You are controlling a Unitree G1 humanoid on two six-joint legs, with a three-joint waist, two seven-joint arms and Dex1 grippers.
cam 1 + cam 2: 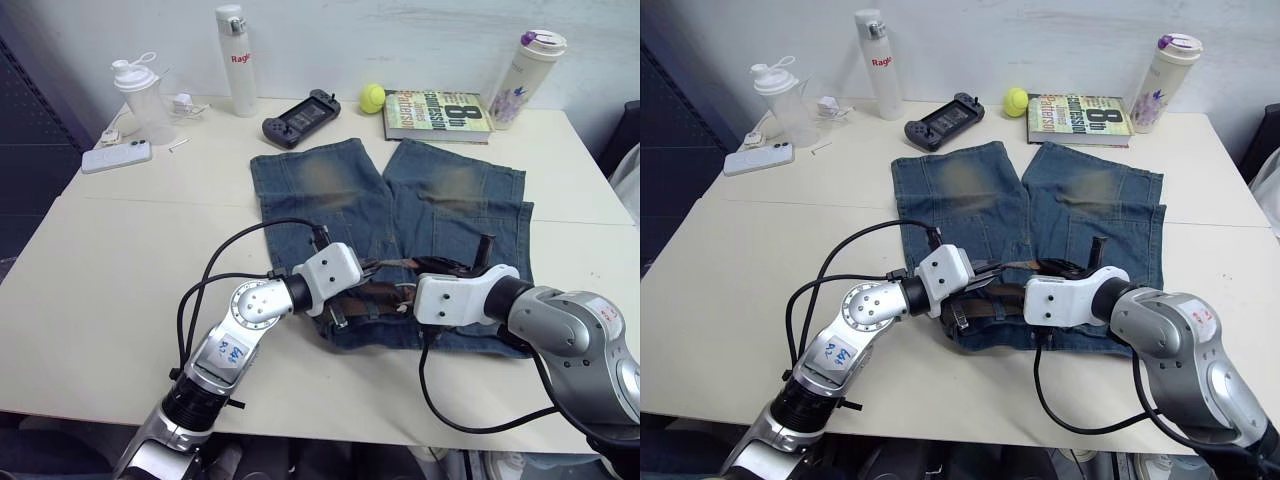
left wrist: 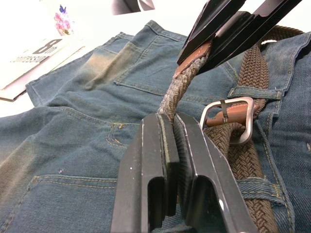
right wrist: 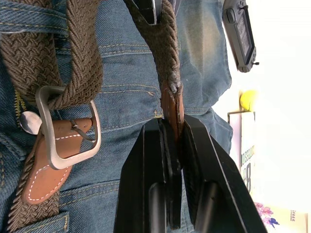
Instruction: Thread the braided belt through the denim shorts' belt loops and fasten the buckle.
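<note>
Left gripper [image 2: 167, 145] clamps the belt [image 2: 252, 73] mid-tail; right gripper [image 3: 174, 145] pinches its leather tip, both over the shorts [image 1: 400, 200] waistband. Buckle [image 3: 68, 126] lies beside them, belt already looped. Suggest keeping the tail taut and aiming the tip squarely into the frame.

One pair of denim shorts [image 1: 390, 215] lies on the worktop [image 1: 110, 280], carrying one braided belt [image 2: 252, 73] with one buckle [image 2: 232, 119]. Two belt loops [image 2: 255, 91] show along the waistband in the left wrist view. Two tools are present, the left tool [image 2: 172, 145] and the right tool [image 3: 175, 145]. Along the far edge of the worktop stand three drink bottles: one clear shaker [image 1: 143, 98], one white bottle [image 1: 238, 60] and one flowered tumbler [image 1: 527, 78]. There is also one phone [image 1: 116, 156], one game controller [image 1: 300, 118], one tennis ball [image 1: 373, 97] and one book [image 1: 437, 115].
</note>
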